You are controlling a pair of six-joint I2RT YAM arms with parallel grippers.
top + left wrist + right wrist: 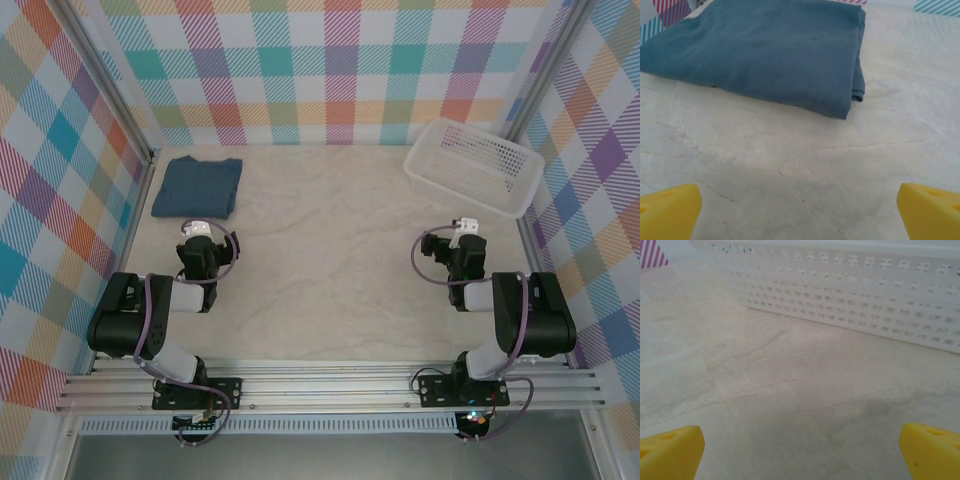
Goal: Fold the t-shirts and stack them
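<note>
Neatly folded, the t-shirt [197, 187] lies on the desk [330, 260] at the upper left of the top view, just beyond the left gripper [198, 231], which is spread wide. The right gripper [466, 226], also spread, faces the basket [462, 192] at upper right. I reckon a low sweep by the left gripper could snag the shirt's loose edge and undo the fold.

The t-shirt [770, 50] runs off the left wrist view's top edge, the basket [850, 295] off the right's.

You see a plain slate-blue t-shirt [197, 187], a white mesh basket [460, 192], a cream veined table [330, 250] and pastel plaid walls [330, 70].
</note>
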